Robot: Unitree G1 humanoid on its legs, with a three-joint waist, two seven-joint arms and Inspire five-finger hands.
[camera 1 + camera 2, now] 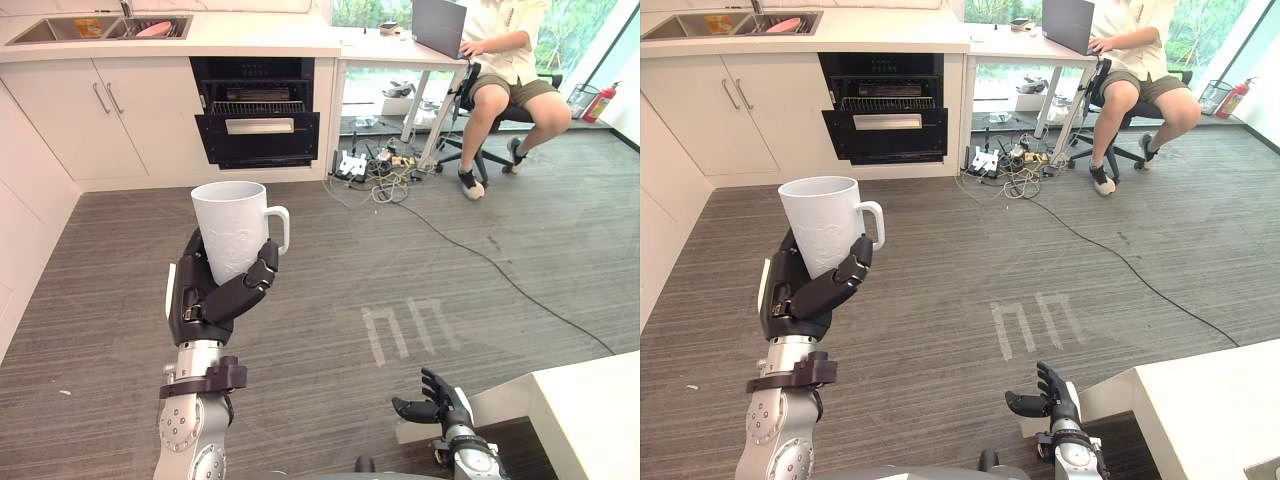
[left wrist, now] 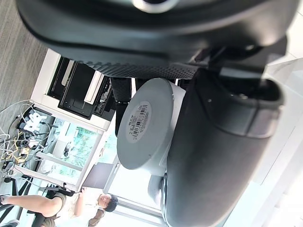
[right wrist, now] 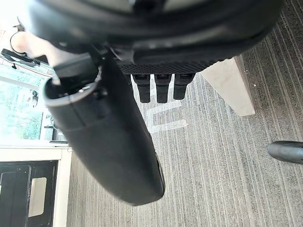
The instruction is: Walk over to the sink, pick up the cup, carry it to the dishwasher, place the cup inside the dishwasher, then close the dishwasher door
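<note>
Wide grey plank floor (image 1: pixel 330 270) out in front, and along the far wall runs the white counter (image 1: pixel 260 40) with its cupboards (image 1: pixel 60 110) below. Set into that run is the black dishwasher (image 1: pixel 258 110), door tipped open, a wire rack showing inside. At the counter's left end sits the sink (image 1: pixel 60 30), something pink (image 1: pixel 153 29) lying in it. Off to the right a person (image 1: pixel 505 50) sits on a chair at a desk (image 1: pixel 385 48), hands at a laptop (image 1: pixel 438 25), with a tangle of cables (image 1: pixel 385 170) on the floor beneath. A white tabletop (image 1: pixel 590 410) pokes in at lower right.

Now the cup (image 1: pixel 232 228): white, upright, handle to the right, held up in mid-air well short of the dishwasher and far from the sink. The left hand (image 1: pixel 205 300) has it, thumb across the lower body in front and fingers behind; the left wrist view shows the cup's base wedged between them. The right hand (image 1: pixel 435 405) hangs low beside the tabletop, fingers loosely spread, holding nothing. Pale tape marks (image 1: pixel 410 330) lie on the floor between the two hands.
</note>
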